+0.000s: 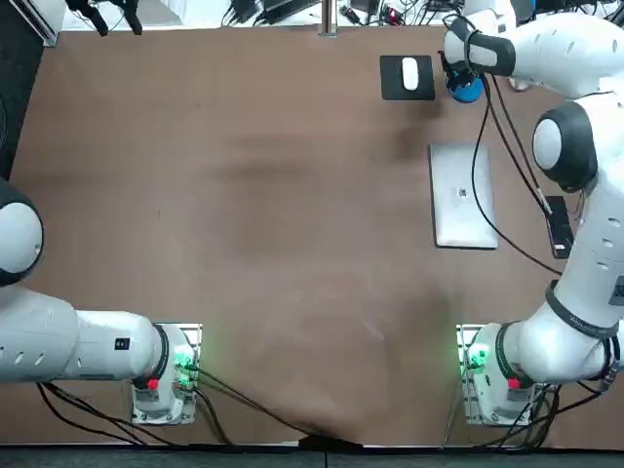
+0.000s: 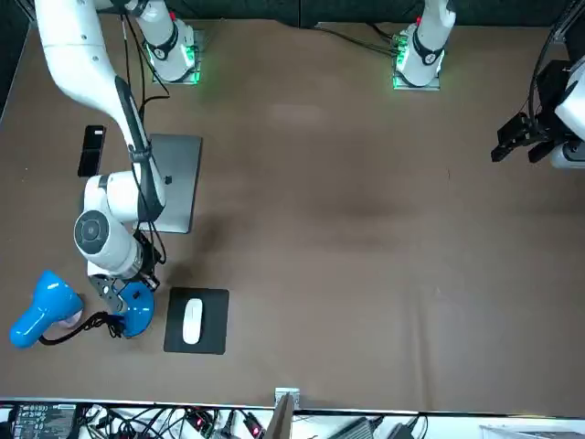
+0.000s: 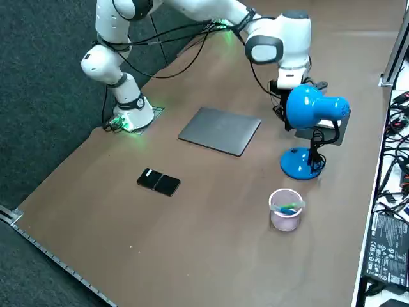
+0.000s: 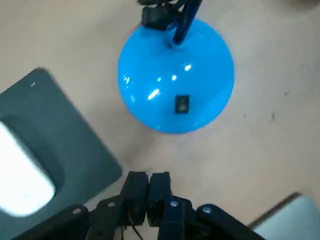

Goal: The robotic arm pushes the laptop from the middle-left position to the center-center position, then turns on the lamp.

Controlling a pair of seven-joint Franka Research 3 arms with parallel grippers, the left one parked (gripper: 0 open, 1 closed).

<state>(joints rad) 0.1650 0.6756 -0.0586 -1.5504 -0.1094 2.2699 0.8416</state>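
The closed silver laptop [image 1: 464, 195] lies flat on the right part of the brown table [image 1: 244, 214], also seen in the front view [image 2: 174, 181] and side view [image 3: 220, 130]. The blue lamp has a round base [image 4: 176, 75] with a small black rocker switch [image 4: 182, 104] and a blue head [image 3: 313, 105]. My right gripper [image 4: 149, 176] is shut with nothing in it and hovers just above the table beside the lamp base [image 1: 468, 90], a short way from the switch. In the side view the lamp head hides the fingers.
A black mouse pad [image 1: 407, 76] with a white mouse [image 1: 409, 72] lies just left of the lamp. A black phone [image 1: 559, 226] lies right of the laptop. A pink cup [image 3: 285, 209] stands near the lamp at the table's far right corner. The lamp's cable [image 2: 78, 327] trails beside its base.
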